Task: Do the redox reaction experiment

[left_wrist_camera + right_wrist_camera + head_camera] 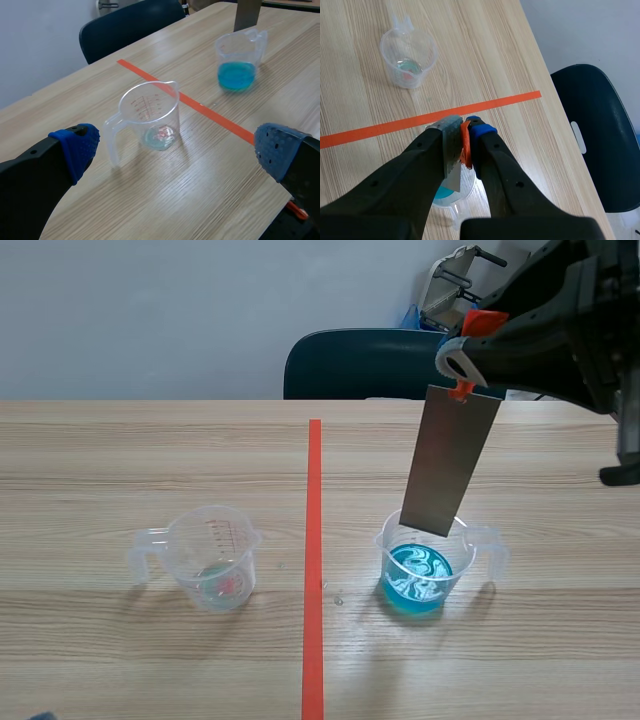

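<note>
where the right arm enters at the upper right of the scene view, the right gripper [463,368] is clenched on an orange clip [461,390] fixed to the top of a grey metal strip [450,465]. the strip hangs tilted, top leaning right, w/ its lower end at the rim of the blue-liquid cup [470,558] at lower right of centre; can't tell if that end is inside the rim or just over it. the blue liquid [418,575] sits lower in the cup, w/ white swirls on its surface. in the right wrist view the same gripper [465,132] pinches the clip [465,146] btwn a blue pad [481,131] and a grey one, the strip [454,179] drops under the gripper, and the cup [451,197] lies right below it. the left gripper [178,147] is released, fingers spread wide & grasping nothing. a clear measuring cup [150,112] stands ahead of it, apart from both pads [80,145]. in the scene view that cup [195,540] is at lower left, handle pointing left, w/ red scale marks and a thin pale film w/ a reddish spot at the bottom. an orange-red tape line [313,570] runs up the wooden table [120,460] btwn the 2 cups, which are well apart. a dark blue chair [360,365] stands past the far edge, upper centre.
</note>
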